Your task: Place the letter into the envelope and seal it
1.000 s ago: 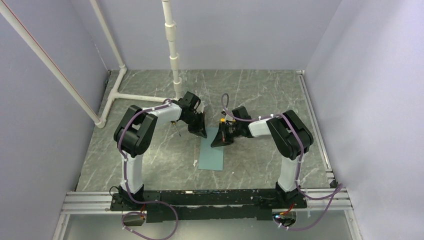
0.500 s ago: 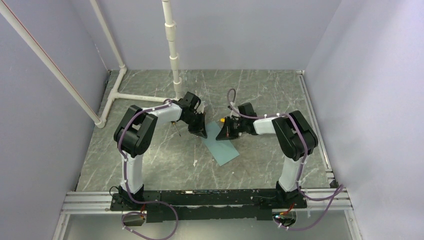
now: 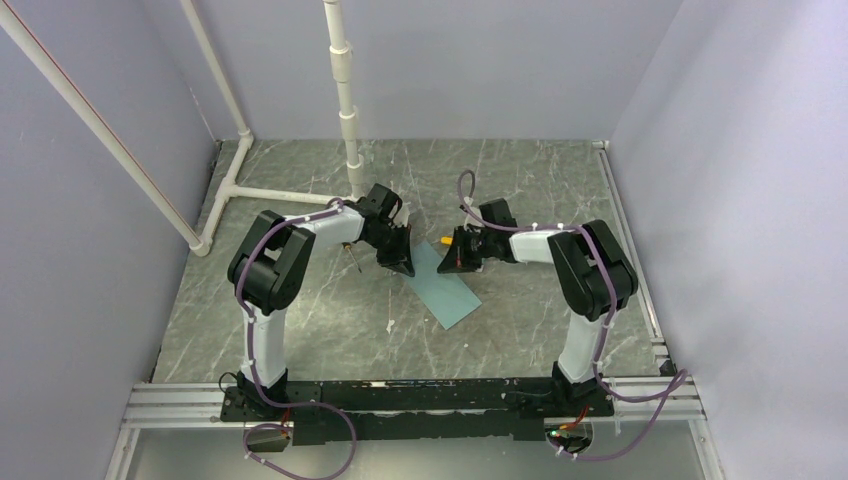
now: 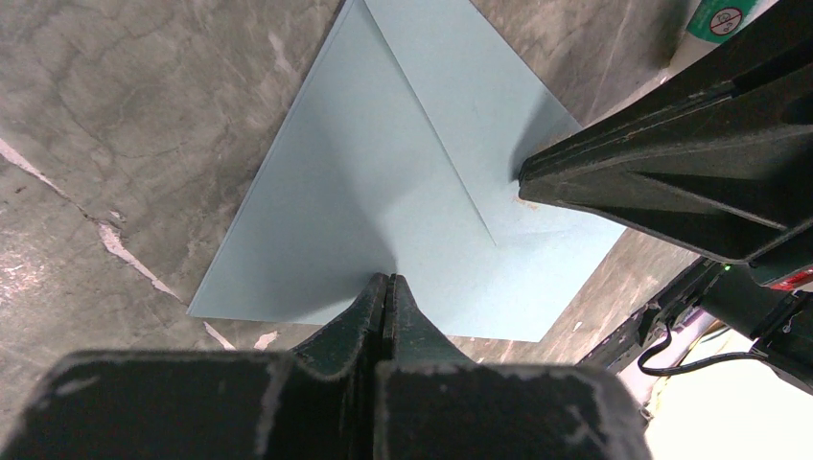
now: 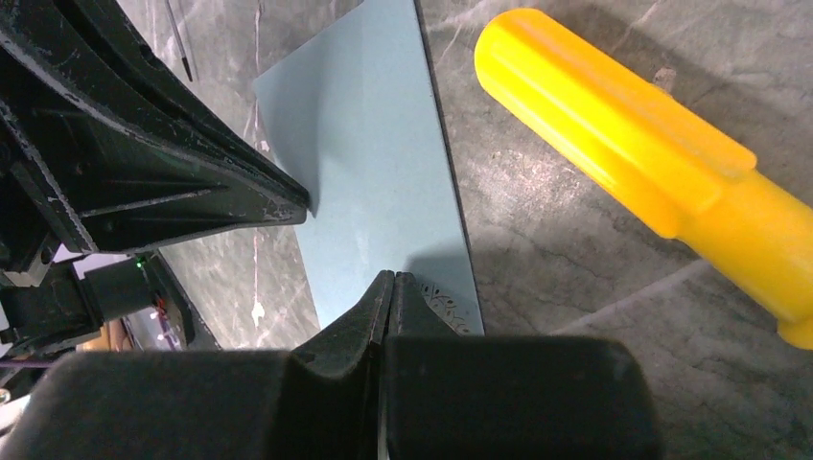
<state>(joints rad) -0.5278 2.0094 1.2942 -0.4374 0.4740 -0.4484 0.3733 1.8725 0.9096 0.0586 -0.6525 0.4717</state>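
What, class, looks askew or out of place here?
The envelope lies skewed, diagonal to the table edges, with the shut left gripper and right gripper tipped onto it. A yellow cylinder lies loose beside it.

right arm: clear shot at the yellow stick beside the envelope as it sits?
Probably yes. The yellow stick lies on the table right beside the right gripper, nothing between. Its jaws are shut, tips on the envelope, so it must lift and open first.

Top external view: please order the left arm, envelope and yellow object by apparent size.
Largest to smallest:
1. left arm
2. envelope
3. yellow object, only partly visible, so true size unsure
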